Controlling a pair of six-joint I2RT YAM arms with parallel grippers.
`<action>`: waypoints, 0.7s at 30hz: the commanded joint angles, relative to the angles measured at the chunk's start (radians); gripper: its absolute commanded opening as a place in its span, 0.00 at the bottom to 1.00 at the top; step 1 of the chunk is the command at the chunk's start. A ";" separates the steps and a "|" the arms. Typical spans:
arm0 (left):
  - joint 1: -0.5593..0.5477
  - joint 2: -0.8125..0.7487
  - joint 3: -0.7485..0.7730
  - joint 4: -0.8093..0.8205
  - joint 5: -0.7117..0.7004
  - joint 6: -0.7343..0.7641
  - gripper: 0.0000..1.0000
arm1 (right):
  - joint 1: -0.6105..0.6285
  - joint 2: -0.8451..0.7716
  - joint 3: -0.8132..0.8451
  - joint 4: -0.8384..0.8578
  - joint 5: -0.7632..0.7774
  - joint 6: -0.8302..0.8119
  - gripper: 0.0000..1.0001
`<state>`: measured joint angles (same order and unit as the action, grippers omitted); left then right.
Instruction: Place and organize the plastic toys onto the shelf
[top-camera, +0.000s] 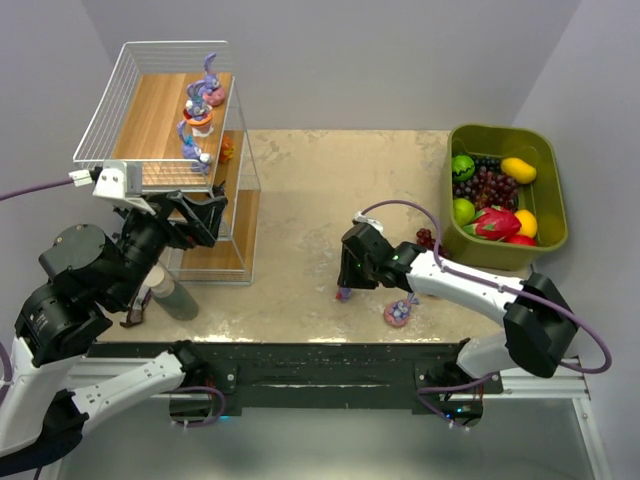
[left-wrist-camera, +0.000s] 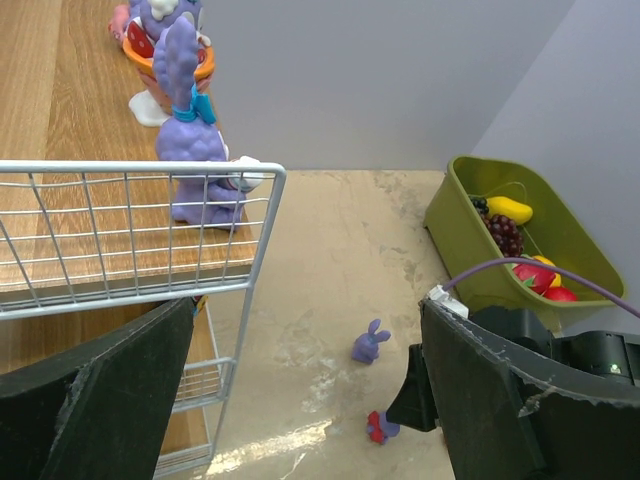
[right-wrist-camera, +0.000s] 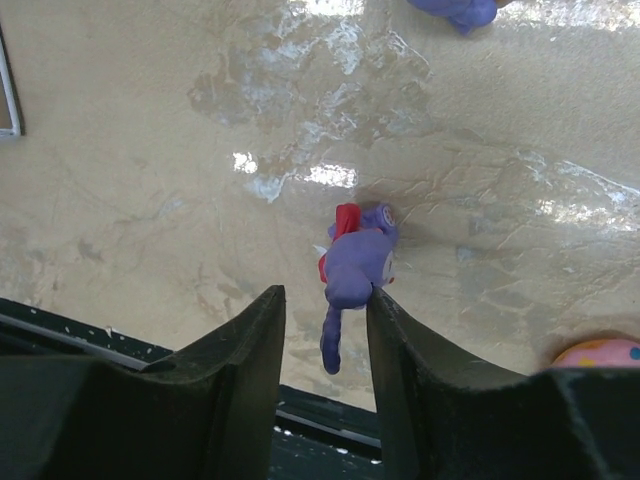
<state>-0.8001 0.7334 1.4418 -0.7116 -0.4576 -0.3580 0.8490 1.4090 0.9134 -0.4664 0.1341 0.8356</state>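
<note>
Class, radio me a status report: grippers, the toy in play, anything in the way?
Left gripper open, beside shelf top tier. Right gripper open, straddling purple toy on table, not clamped. Pink-based toy nearby, not touching.

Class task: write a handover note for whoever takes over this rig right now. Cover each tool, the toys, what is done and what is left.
Left tool: open, empty, beside the shelf top tier.
Right tool: open, jaws straddling the red-bowed purple toy on the table, not clamped.
Done: several toys stand on the top tier.
To do: the straddled toy, a small purple bunny and a pink-based toy, all on the table.
</note>
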 joint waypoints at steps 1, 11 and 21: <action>-0.002 -0.003 0.023 -0.011 -0.027 -0.013 1.00 | 0.004 -0.016 0.028 0.011 -0.004 0.000 0.39; -0.002 -0.006 0.020 -0.020 -0.055 -0.007 0.99 | 0.005 -0.027 0.030 -0.021 -0.044 0.025 0.10; -0.002 -0.017 0.029 -0.029 -0.075 -0.007 0.99 | 0.005 0.016 0.119 0.008 -0.039 0.026 0.00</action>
<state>-0.8001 0.7269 1.4418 -0.7425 -0.5064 -0.3576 0.8505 1.4151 0.9421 -0.4873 0.1081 0.8524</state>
